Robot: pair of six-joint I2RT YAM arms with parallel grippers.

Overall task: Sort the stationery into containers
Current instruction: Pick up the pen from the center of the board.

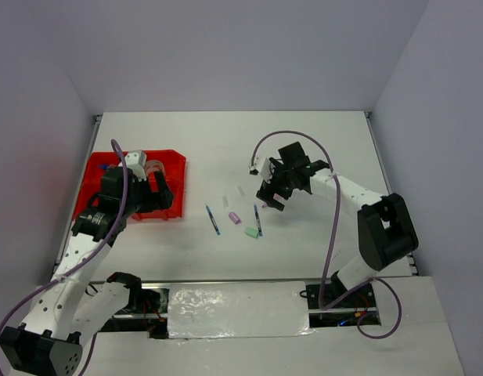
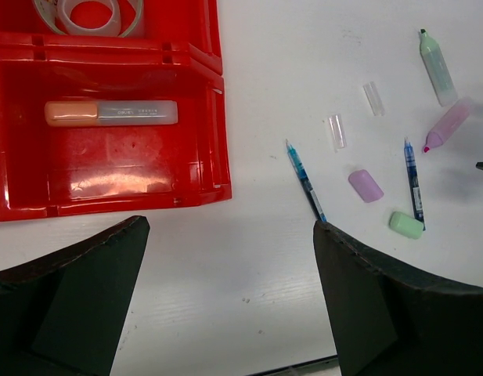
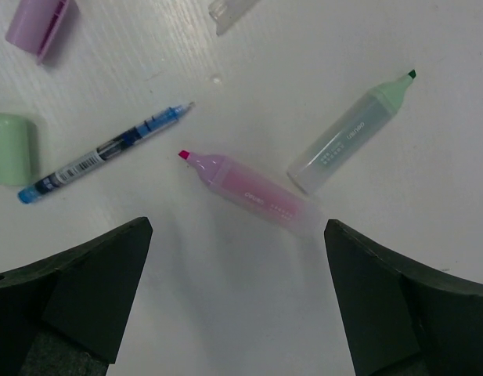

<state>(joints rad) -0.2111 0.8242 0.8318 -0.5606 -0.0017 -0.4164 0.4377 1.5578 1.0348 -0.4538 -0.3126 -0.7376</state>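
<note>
The red tray (image 1: 96, 174) lies at the left. In the left wrist view it (image 2: 218, 94) holds a tape roll (image 2: 88, 16) in one compartment and an orange marker (image 2: 108, 113) in the nearest one. My left gripper (image 1: 159, 194) is open and empty over the tray's right edge (image 2: 229, 225). My right gripper (image 1: 272, 196) is open and empty just above a pink marker (image 3: 253, 190), with a green marker (image 3: 351, 141) beside it (image 3: 237, 227). Two blue pens (image 1: 213, 220) (image 1: 257, 220), a purple cap (image 1: 235, 218) and a green cap (image 1: 252, 232) lie on the table between the arms.
Two small clear caps (image 1: 225, 201) (image 1: 241, 190) lie on the white table just beyond the pens. The table's walls stand at the back and sides.
</note>
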